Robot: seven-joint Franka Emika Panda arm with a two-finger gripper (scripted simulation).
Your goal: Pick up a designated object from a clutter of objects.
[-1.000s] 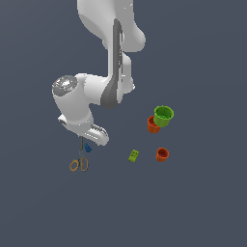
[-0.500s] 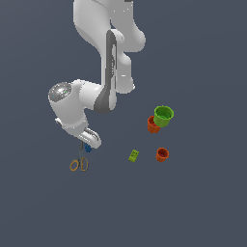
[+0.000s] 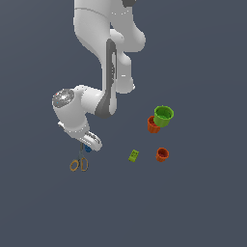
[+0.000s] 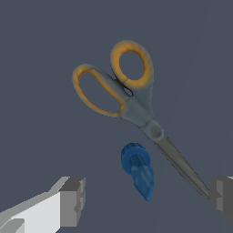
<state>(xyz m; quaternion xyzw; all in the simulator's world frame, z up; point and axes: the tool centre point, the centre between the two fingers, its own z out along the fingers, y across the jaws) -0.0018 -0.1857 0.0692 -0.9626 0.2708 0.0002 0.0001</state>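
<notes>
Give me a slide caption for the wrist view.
Open gripper above the blue piece, with the scissors lying right beside it.

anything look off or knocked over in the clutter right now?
One thing: the small blue piece lies on its side instead of standing on its wide base, close beside the scissors' blade. The green cup leans against an orange cup. The gripper is open above the blue piece. Nothing looks spilled or broken.

The wrist view shows all of the blue piece (image 3: pixel 88 149); scissors' (image 4: pixel 132 109) blade tip sits behind a claw finger (image 4: pixel 222 196).
</notes>
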